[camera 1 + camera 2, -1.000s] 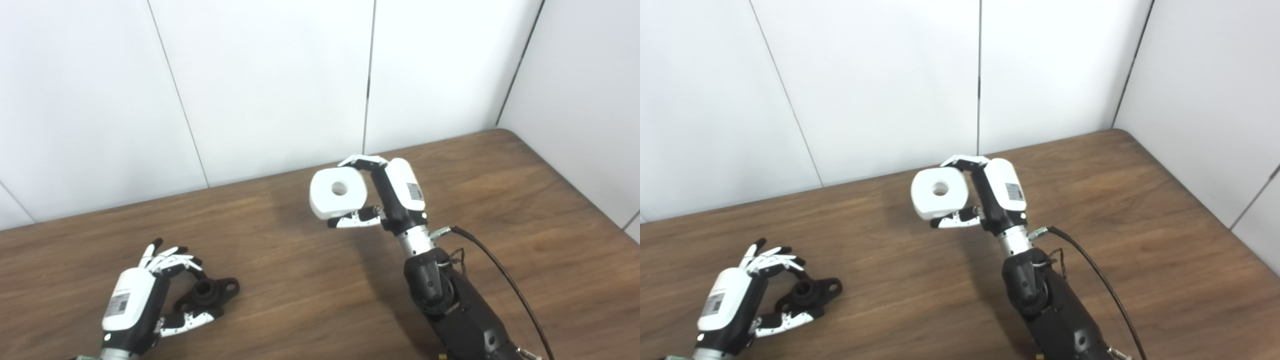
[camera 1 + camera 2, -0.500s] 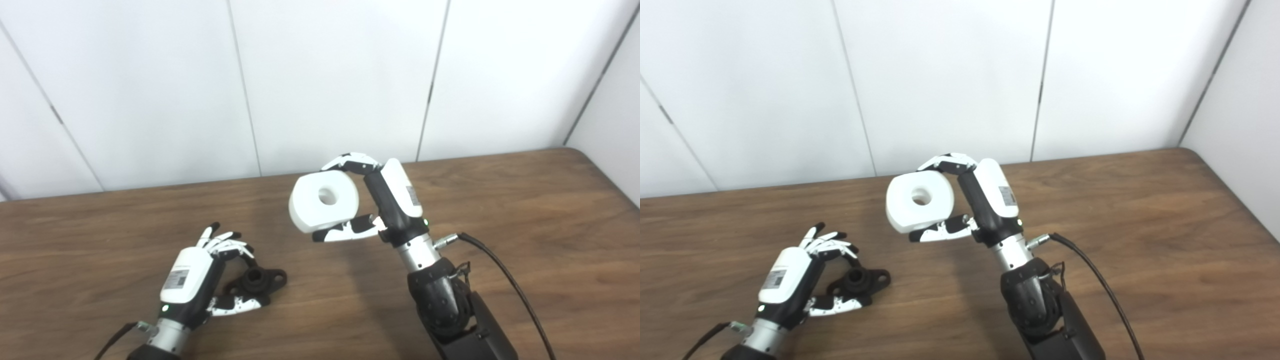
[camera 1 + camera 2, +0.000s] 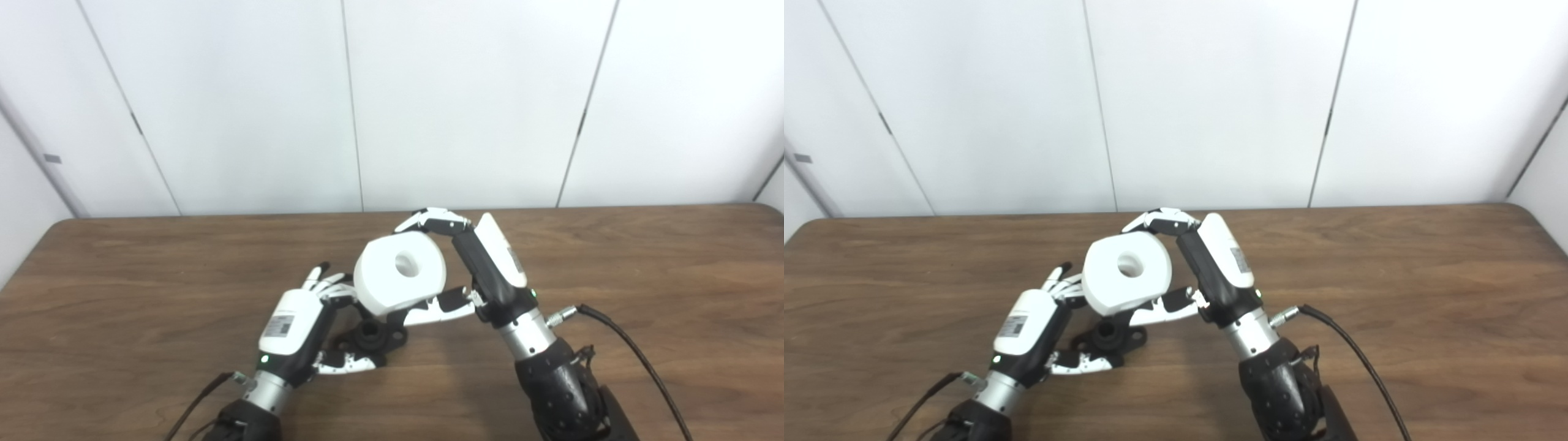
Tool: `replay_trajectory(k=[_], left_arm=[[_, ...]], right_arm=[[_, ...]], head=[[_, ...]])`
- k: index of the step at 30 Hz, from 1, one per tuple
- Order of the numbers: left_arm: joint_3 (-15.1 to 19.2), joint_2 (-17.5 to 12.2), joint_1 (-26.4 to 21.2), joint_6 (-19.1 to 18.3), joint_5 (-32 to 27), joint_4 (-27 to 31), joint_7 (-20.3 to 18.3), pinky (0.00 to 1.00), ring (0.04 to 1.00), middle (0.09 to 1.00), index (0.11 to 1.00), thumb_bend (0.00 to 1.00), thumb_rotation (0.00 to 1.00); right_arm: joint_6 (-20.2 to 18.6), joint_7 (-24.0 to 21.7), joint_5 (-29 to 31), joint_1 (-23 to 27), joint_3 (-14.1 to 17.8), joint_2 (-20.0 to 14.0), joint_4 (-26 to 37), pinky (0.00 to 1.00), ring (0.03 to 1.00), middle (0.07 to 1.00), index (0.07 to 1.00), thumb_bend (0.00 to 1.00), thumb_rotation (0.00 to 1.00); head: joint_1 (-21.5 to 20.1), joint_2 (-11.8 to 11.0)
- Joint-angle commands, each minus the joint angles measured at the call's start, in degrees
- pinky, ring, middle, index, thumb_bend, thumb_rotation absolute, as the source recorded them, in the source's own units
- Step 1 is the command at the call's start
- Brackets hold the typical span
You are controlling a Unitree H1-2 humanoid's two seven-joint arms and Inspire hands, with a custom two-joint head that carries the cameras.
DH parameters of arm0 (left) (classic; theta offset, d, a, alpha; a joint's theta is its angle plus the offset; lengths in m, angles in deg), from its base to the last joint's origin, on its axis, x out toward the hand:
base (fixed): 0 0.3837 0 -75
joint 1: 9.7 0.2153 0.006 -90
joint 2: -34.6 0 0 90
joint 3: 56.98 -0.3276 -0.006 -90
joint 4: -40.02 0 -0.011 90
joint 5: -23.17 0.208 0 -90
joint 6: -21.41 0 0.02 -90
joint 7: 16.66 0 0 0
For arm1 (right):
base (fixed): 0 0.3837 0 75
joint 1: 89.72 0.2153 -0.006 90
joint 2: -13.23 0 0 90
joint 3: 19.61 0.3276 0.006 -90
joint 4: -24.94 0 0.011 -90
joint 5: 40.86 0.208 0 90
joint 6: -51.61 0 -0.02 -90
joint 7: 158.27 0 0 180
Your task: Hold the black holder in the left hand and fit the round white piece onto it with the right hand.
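Observation:
The black holder (image 3: 372, 336), a short hub with flange ears, lies on the wooden table (image 3: 643, 257). My left hand (image 3: 293, 331) is curled around its left end, fingers arched over it and thumb (image 3: 346, 365) along its near side. My right hand (image 3: 484, 269) is shut on the round white piece (image 3: 399, 275), a thick disc with a centre hole, pinched between fingers on top and thumb below. The white piece hangs tilted just above and slightly behind the holder, hiding part of the left fingers. In the right eye view the white piece (image 3: 1127, 277) sits over the holder (image 3: 1110, 336).
A black cable (image 3: 637, 361) runs from the right wrist to the bottom right. White wall panels stand close behind the table's far edge. The table's left corner (image 3: 58, 223) is in view.
The camera has panned left. My right hand has carried the white piece leftward, from far right of the holder to just above it. The left hand and the holder have moved a little to the right.

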Motion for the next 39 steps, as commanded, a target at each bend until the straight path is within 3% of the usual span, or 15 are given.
replay_trajectory(k=[1, 14, 24, 39], left_arm=[[-3.21, 4.3, 7.69, -0.13, -0.64, -5.4, 2.13, 1.0, 0.861, 0.7, 0.482, 0.52, 0.05], [-3.92, 4.9, 8.64, -1.54, -0.51, -3.06, 1.6, 1.0, 0.861, 0.701, 0.483, 0.52, 0.05], [-4.32, 4.78, 9.54, -1.81, -1.18, -1.65, 0.67, 1.0, 0.862, 0.7, 0.482, 0.52, 0.05], [-4.42, 5.05, 10.78, -2.5, -1.86, 0.47, -0.46, 1.0, 0.858, 0.695, 0.482, 0.52, 0.05]], right_arm=[[1.84, -0.45, 1.56, 0.99, 0.12, 0.74, 2.5, 0.82, 0.572, 0.472, 0.497, 0.53, 0.0], [5.05, -1.57, 1.57, -1.13, -0.28, -0.56, 0.65, 0.77, 0.575, 0.465, 0.509, 0.53, 0.0], [4.09, -3.05, 1.51, -3.06, 0.48, -1.03, 0.43, 0.79, 0.583, 0.466, 0.509, 0.53, 0.0], [6.01, -2.62, 1.12, -3.7, 0.69, -1.32, -2.38, 0.77, 0.57, 0.465, 0.512, 0.53, 0.0]], head=[[0.04, 0.04], [0.53, 1.83], [0.11, 2.36], [-0.25, 3.85]])
